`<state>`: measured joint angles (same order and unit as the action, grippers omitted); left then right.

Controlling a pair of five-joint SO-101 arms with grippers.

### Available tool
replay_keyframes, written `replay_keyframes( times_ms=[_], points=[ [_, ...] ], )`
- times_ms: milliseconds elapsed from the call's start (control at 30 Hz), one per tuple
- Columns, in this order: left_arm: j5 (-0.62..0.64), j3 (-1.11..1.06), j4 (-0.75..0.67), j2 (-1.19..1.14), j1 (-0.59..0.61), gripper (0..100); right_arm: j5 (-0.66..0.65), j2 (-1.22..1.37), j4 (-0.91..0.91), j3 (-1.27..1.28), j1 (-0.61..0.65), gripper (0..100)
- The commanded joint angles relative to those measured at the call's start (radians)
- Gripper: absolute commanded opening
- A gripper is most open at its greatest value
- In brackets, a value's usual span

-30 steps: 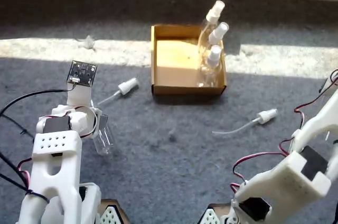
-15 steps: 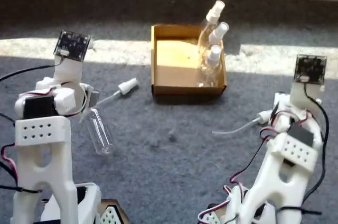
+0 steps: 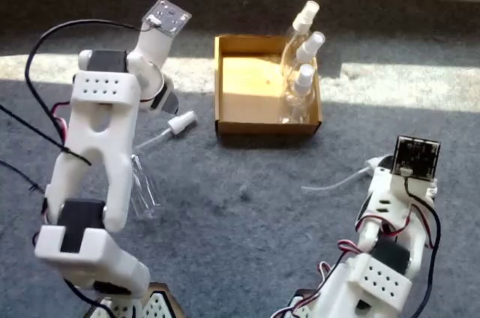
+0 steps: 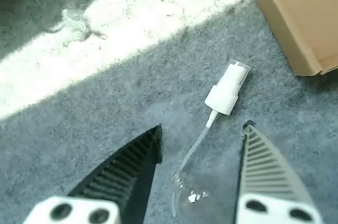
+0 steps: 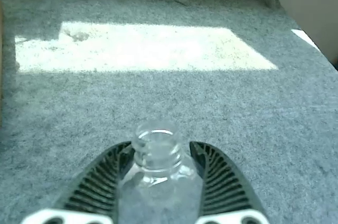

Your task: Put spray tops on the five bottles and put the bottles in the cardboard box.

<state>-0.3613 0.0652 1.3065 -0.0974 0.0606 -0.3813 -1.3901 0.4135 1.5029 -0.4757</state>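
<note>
Left gripper (image 4: 203,127) hangs part open over the grey carpet with nothing in it, its jaws straddling a loose spray top (image 4: 227,93) and that top's thin dip tube. In the high view, lower left, a bare bottle (image 3: 144,192) lies on its side just below that top. Upper middle sits the cardboard box (image 3: 247,82), with three capped bottles (image 3: 302,82) lined along its right side. Right of centre a second spray top (image 3: 379,163) lies on the carpet, its tube trailing left. On the arm at lower right, the right gripper (image 5: 158,149) is closed snugly round the shoulder of an uncapped bottle (image 5: 158,187), neck pointing away.

To my eye the tops are feather-light, with a hard head and a whippy tube — best pinched across the white head, never the tube. The bottles look thin, slick and squashable — a gentle hold at the shoulder seems wise.
</note>
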Motion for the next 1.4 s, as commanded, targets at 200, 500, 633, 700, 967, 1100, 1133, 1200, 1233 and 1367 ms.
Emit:
replay_keyframes(
  times_ms=[200,500,633,700,967,1100,1133,1200,1233,1367],
  points=[
    [-0.077,0.137,0.003,-0.239,-0.058,23,0.014,-0.288,-0.016,0.171,-0.015,0.5],
    [-0.078,0.163,-0.058,-0.394,-0.062,23,0.020,-0.314,0.133,0.186,0.019,0.5],
    [-0.075,0.231,-0.066,-0.466,-0.062,23,0.020,-0.314,0.211,0.140,0.068,0.5],
    [-0.075,0.269,-0.064,-0.498,-0.062,23,0.020,-0.314,0.249,0.114,0.090,0.5],
    [-0.075,0.309,-0.060,-0.595,-0.073,13,0.020,-0.312,0.407,0.019,0.239,0.5],
    [-0.074,0.318,-0.060,-0.587,-0.065,2,0.021,-0.305,0.489,-0.056,0.390,0.5],
    [-0.072,0.329,-0.054,-0.573,-0.064,1,0.025,-0.305,0.509,-0.076,0.437,0.5],
    [-0.071,0.349,0.000,-0.535,-0.051,1,0.074,-0.305,0.527,-0.111,0.521,0.5],
    [-0.054,0.354,0.026,-0.507,-0.047,1,0.098,-0.305,0.529,-0.130,0.561,0.5],
    [0.015,0.409,0.126,-0.349,-0.016,1,0.129,-0.303,0.524,-0.186,0.720,0.5]
  ],
)
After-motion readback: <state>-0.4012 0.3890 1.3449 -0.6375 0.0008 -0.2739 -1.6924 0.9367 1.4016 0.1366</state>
